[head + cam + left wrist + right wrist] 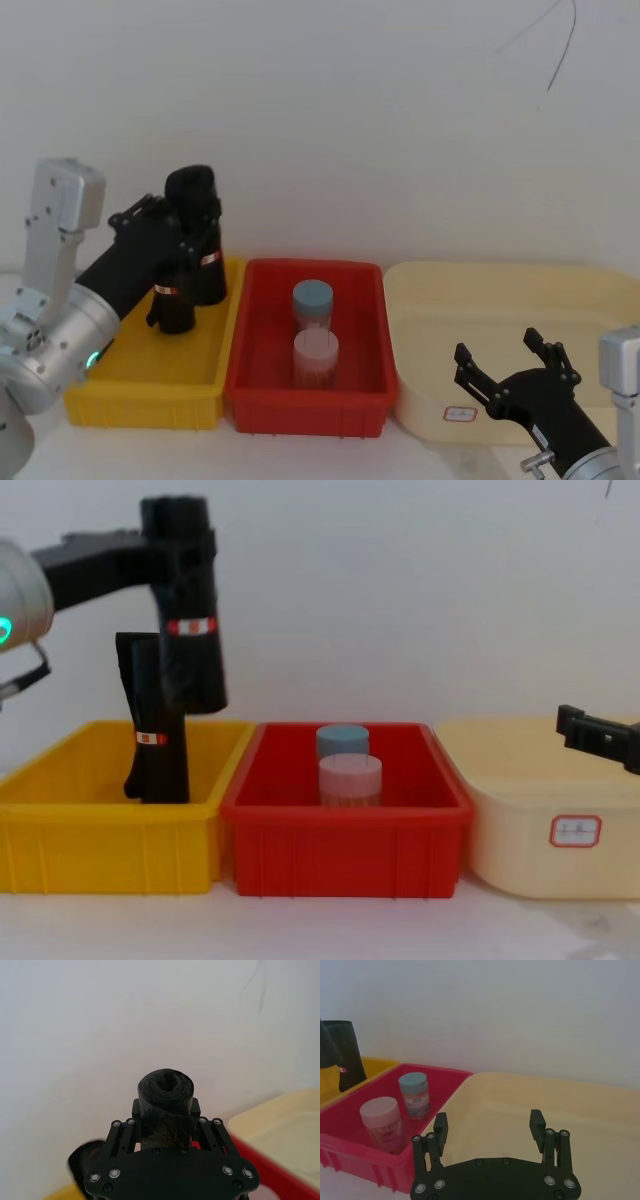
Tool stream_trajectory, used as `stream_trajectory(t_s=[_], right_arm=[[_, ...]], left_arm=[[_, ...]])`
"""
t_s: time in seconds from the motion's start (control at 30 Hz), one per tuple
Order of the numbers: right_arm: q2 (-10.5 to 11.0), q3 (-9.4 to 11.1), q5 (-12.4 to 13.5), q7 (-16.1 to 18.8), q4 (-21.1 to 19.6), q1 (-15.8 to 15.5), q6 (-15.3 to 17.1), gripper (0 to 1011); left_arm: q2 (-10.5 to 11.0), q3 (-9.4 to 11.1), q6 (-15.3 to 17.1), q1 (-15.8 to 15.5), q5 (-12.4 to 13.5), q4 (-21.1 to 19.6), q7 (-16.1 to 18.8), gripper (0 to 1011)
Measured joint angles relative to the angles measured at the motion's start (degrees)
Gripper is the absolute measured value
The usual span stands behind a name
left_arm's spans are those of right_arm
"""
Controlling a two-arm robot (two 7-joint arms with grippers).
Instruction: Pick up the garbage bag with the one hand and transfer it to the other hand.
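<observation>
My left gripper, on the green-lit arm, is shut on a garbage bag, a tall black roll with a red-and-white label band. The roll hangs upright above the yellow bin, clear of its floor in the chest view, where it shows as the raised garbage bag. In the left wrist view its rolled top sticks up between the jaws. A second, alike roll stands in the yellow bin just beside it. My right gripper hovers open and empty over the cream tub.
A red bin sits between the yellow bin and the cream tub. It holds a blue-lidded jar and a pink-lidded jar. A white wall runs close behind all three containers.
</observation>
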Motion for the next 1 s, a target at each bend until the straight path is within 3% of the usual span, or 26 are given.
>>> stream_trajectory(t_s=[0.5,1.0], right_arm=[[0.0,0.0,0.0,0.0,0.0,0.0,0.0,998],[0.03,0.1,0.16,0.62,-0.18,0.04,-0.01,998]], left_arm=[[-0.81,3.85,3.13,-2.63,-4.27,-3.44,-6.86,497],[-2.67,8.08,5.92,-4.96,-8.73,-1.41,-12.4,497]])
